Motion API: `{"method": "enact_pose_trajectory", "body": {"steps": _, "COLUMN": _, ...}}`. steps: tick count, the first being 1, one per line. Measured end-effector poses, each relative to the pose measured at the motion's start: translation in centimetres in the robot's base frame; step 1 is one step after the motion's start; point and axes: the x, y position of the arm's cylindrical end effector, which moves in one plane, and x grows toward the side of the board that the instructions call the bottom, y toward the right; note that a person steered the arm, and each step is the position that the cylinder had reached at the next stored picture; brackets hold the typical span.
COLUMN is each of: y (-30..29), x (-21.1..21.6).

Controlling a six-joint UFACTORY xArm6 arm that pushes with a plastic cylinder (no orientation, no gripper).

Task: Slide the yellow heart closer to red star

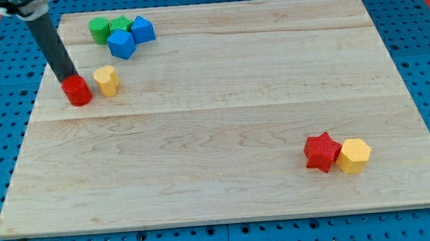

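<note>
Camera view: my tip point(68, 76) touches red cylinder point(77, 91), just left of yellow heart point(106, 80). Red star point(322, 152) far off, lower right of surface point(214, 113), touching yellow hexagon point(353, 156). No claw (rod only). Tip seemingly placed for rightward push.

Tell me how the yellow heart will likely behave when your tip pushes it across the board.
The yellow heart looks like a small rigid block sitting flat on the smooth wooden board, so it should probably slide rather than roll or tip. Its lobed outline may make it rotate if pushed off-centre. My tip sits at the red cylinder beside it, which might get nudged too.
</note>
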Motion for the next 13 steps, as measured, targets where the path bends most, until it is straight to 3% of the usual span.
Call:
{"method": "enact_pose_trajectory", "body": {"steps": 2, "y": 3.7, "x": -0.1}}
{"method": "enact_pose_trajectory", "body": {"steps": 3, "y": 2.2, "x": -1.2}}
{"method": "enact_pose_trajectory", "body": {"steps": 4, "y": 13.7, "x": -0.9}}
{"method": "enact_pose_trajectory", "body": {"steps": 5, "y": 21.3, "x": 3.2}}
{"method": "enact_pose_trajectory", "body": {"steps": 7, "y": 13.4, "x": 0.0}}
{"method": "enact_pose_trajectory", "body": {"steps": 8, "y": 18.0, "x": -0.6}}
{"method": "enact_pose_trajectory", "body": {"steps": 9, "y": 18.6, "x": 4.6}}
{"method": "enact_pose_trajectory", "body": {"steps": 10, "y": 19.8, "x": 6.7}}
{"method": "enact_pose_trajectory", "body": {"steps": 12, "y": 32.1, "x": 8.3}}
{"method": "enact_pose_trajectory", "body": {"steps": 13, "y": 30.6, "x": 8.9}}
